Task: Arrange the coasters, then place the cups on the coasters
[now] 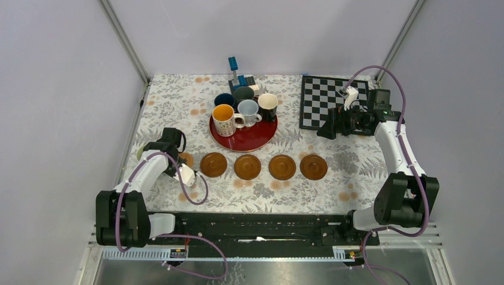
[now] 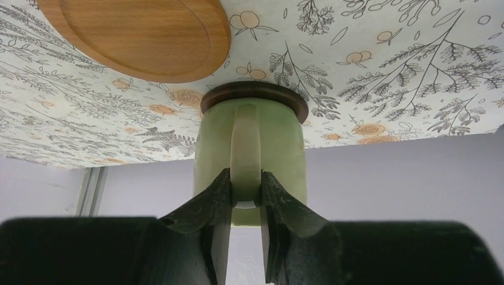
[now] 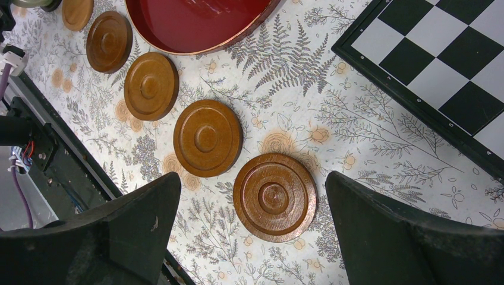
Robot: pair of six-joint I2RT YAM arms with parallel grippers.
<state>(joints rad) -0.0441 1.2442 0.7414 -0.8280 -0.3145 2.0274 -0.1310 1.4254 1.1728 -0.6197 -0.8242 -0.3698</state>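
Left tool (image 2: 245, 181) is clamped on the handle of the pale green cup (image 2: 279, 142), which stands on the dark coaster (image 2: 255, 91) near the counter's (image 2: 386, 71) left end. We should open it evenly, then back off level without nudging the handle. Right tool (image 3: 252, 178) gapes, empty.

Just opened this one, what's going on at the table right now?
The left gripper is closed on the handle of the pale green mug, which stands on the dark coaster at the left end of the row. Five more coasters lie bare in a line in front of the red tray, which holds the other five mugs. The right gripper hangs open near the chessboard, holding nothing.
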